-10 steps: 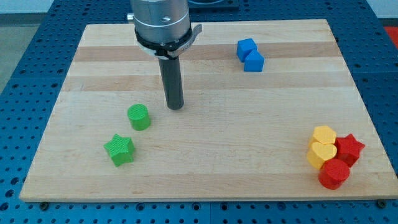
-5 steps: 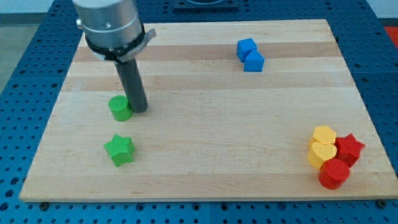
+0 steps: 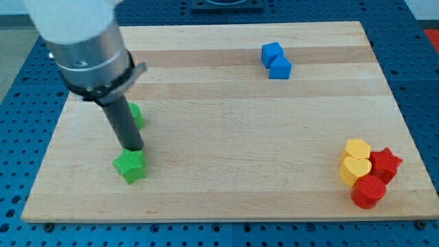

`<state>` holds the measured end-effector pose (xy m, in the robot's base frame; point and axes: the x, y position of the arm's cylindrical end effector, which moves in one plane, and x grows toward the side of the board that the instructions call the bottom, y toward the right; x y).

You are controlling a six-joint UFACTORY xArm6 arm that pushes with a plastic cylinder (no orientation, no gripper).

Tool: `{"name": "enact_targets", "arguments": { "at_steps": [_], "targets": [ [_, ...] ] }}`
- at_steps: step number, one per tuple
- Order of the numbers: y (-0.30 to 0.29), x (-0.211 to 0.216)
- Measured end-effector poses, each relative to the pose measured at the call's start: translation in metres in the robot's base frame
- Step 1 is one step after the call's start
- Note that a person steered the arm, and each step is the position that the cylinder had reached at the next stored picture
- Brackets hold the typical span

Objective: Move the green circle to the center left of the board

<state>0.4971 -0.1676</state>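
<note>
At the lower right of the frame, nearest the bottom edge, a red round block (image 3: 368,191) sits at the front of a tight cluster. Touching it from above are a yellow heart (image 3: 355,170) and a red star (image 3: 385,164), with a second yellow block (image 3: 357,149) just behind the heart; its exact shape is hard to make out.

At the lower left, a green star (image 3: 130,167) lies on the wooden surface (image 3: 233,137). My tip (image 3: 134,148) stands at the star's upper edge, touching it or very nearly so. The arm carries no hand, only this dark rod, so there is nothing to be open or closed.

Just above and behind the rod, at the middle left of the frame, the green circle (image 3: 136,115) is mostly hidden; only a sliver shows to the right of the rod.

Farthest back, at the upper right of centre, a blue cube and a blue triangle touch each other, well apart from everything else.
</note>
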Motion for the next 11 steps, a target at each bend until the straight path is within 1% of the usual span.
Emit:
{"name": "enact_targets", "arguments": {
  "at_steps": [1,2,3,4,5,6,7,8,9,11],
  "targets": [
    [-0.017,-0.039],
    [-0.026,-0.061],
    [-0.026,-0.062],
    [-0.031,-0.09],
    [-0.027,-0.076],
    [-0.002,-0.044],
    [0.038,-0.061],
    [0.048,-0.083],
    [0.043,-0.111],
    [0.033,-0.113]
  ]
}}
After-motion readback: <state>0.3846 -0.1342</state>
